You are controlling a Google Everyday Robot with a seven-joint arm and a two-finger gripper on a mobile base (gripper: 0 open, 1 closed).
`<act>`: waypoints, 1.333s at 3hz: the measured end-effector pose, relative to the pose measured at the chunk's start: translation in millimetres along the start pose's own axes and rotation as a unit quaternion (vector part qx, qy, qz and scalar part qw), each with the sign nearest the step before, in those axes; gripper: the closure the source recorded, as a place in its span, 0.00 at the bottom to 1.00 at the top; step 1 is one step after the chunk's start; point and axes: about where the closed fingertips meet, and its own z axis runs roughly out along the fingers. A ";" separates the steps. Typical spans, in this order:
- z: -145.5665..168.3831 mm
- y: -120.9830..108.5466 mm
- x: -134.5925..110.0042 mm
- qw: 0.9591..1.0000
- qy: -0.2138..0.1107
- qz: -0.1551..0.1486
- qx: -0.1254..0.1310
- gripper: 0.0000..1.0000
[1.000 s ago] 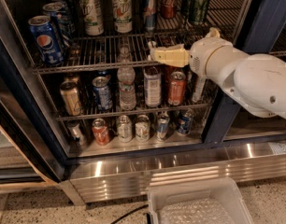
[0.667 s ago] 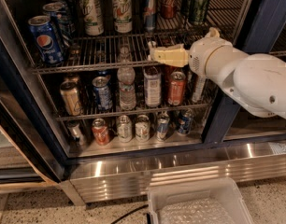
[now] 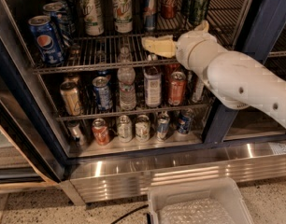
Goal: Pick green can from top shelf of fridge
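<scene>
Camera view: the tool (image 3: 158, 46) has moved slightly to the front rail of the top shelf (image 3: 101, 51); whether it is spread or pressed together cannot be told. The green can (image 3: 199, 3) stands untouched at the right rear of that shelf in the fridge (image 3: 268, 14), so the grasp is judged outstanding.

Cream-yellow gripper (image 3: 147, 43) at top shelf (image 3: 105, 52) front; green can (image 3: 199, 4) dark green; fridge (image 3: 270, 17) frame dark blue.
</scene>
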 end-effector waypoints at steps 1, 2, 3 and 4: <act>24.6 -9.0 -3.7 0.999 -0.014 -0.007 0.032 0.00; 44.5 -23.0 -3.3 0.998 -0.018 -0.014 0.063 0.00; 56.0 -38.0 -7.4 0.996 -0.022 -0.014 0.088 0.00; 62.3 -49.4 -9.9 0.994 -0.022 -0.010 0.105 0.00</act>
